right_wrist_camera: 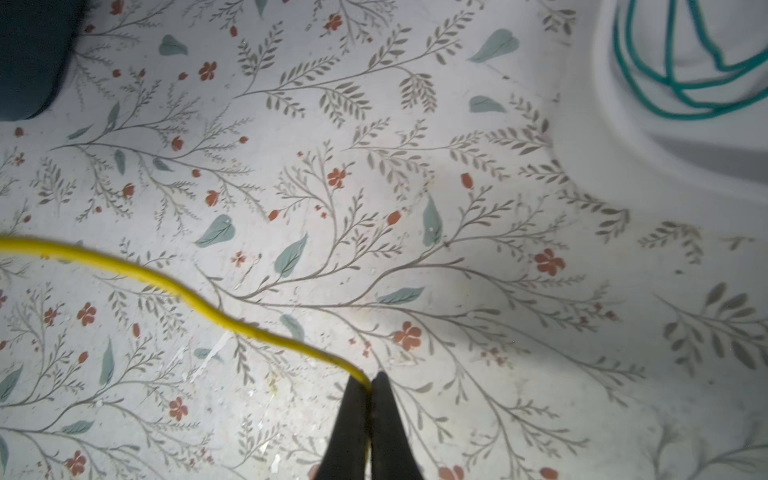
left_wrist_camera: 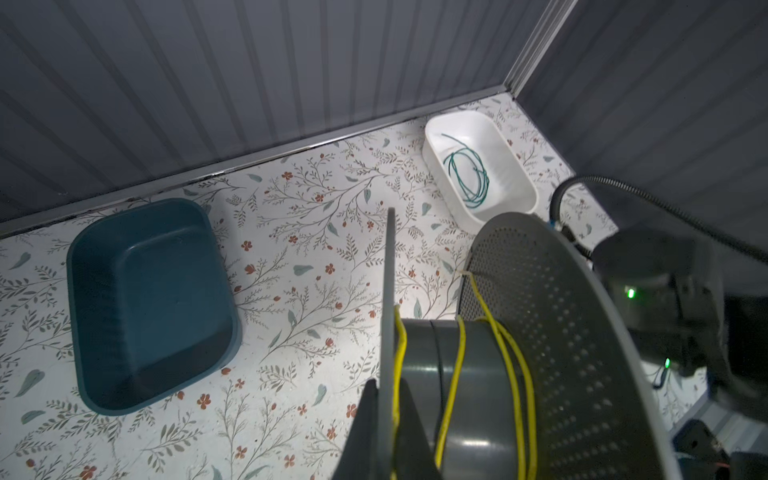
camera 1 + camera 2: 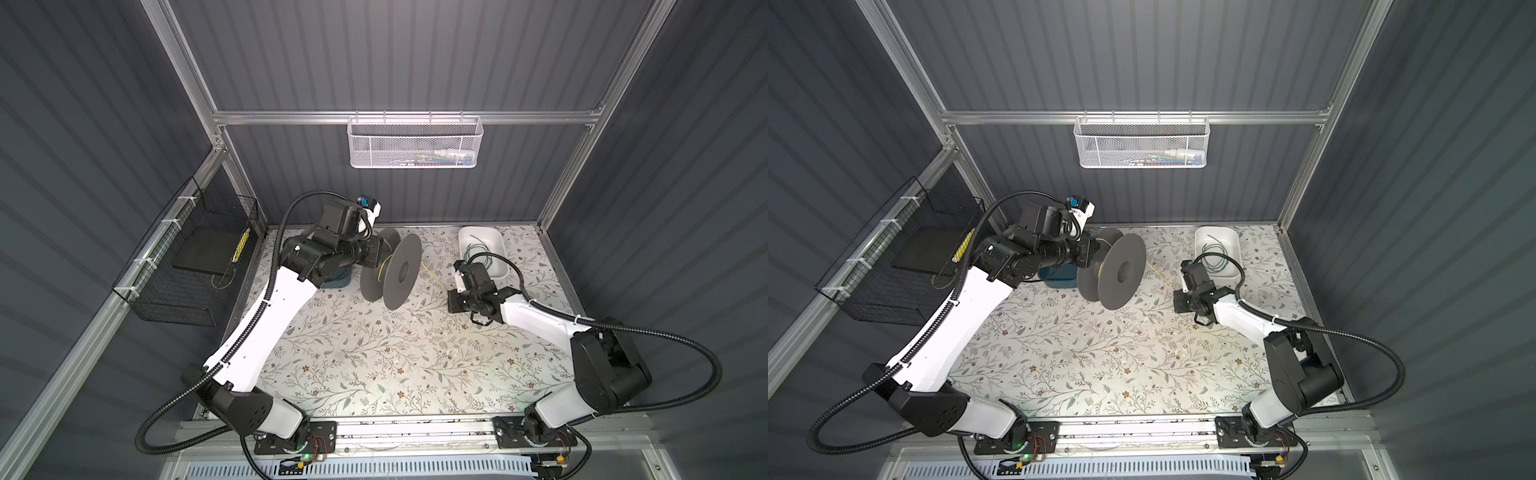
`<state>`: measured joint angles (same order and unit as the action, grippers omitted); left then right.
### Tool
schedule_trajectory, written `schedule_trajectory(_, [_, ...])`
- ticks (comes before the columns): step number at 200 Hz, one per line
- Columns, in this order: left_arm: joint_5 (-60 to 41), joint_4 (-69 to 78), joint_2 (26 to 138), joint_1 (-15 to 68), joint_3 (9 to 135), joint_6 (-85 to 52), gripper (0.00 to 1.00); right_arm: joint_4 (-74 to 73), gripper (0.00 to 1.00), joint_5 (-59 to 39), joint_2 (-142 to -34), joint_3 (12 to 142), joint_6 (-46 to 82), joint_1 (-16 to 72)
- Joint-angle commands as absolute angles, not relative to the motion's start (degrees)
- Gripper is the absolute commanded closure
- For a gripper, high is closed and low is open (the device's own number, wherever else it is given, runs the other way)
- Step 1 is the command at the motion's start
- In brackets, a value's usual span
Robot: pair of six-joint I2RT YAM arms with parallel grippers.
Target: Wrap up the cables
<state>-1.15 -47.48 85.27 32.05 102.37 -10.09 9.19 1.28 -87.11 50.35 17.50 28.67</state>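
Spool (image 3: 390, 270) is held by L gripper (image 2: 386, 395), clamped on one flange (image 2: 390, 291), prob. so it can be turned. Yellow cable (image 1: 199, 303), few turns on hub (image 2: 478, 374), is pinched by R gripper (image 1: 370, 382), prob. for tension. Green cable (image 2: 467, 174) lies in bin (image 2: 513, 178), table's (image 3: 374, 353) back-right corner.

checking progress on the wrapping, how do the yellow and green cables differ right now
Place: the yellow cable has a few turns round the spool; the green cable lies in the white bin.
Grip: the right end effector is shut on the yellow cable; nothing touches the green cable.
Shape: yellow cable runs out wavy; green cable sits in loose loops.
Both are thin wires.
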Motion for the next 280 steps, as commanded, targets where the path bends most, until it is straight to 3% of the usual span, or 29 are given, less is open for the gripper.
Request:
schedule_trajectory(1, [-0.19,-37.14,86.71,30.89,105.88,-17.53,1.0,6.94,1.0,5.17,-84.48,47.03,21.98,31.93])
schedule_trajectory(51, [13.37,-25.81,89.55,30.93,101.94,-22.19,1.0,4.95,1.0,8.31,-76.04,43.07,27.56,43.17])
schedule_trajectory(159, [25.05,-18.64,97.53,31.92,96.04,-15.75,1.0,9.38,1.0,17.05,-65.61,52.09,21.01,58.27])
schedule_trajectory(221, [37.37,-15.45,98.64,37.69,90.24,-4.59,1.0,12.5,1.0,18.46,-66.06,60.67,10.57,59.15])
schedule_trajectory(280, [39.99,-10.17,93.1,41.19,77.92,6.45,1.0,16.9,1.0,15.28,-68.33,68.31,1.66,55.17])
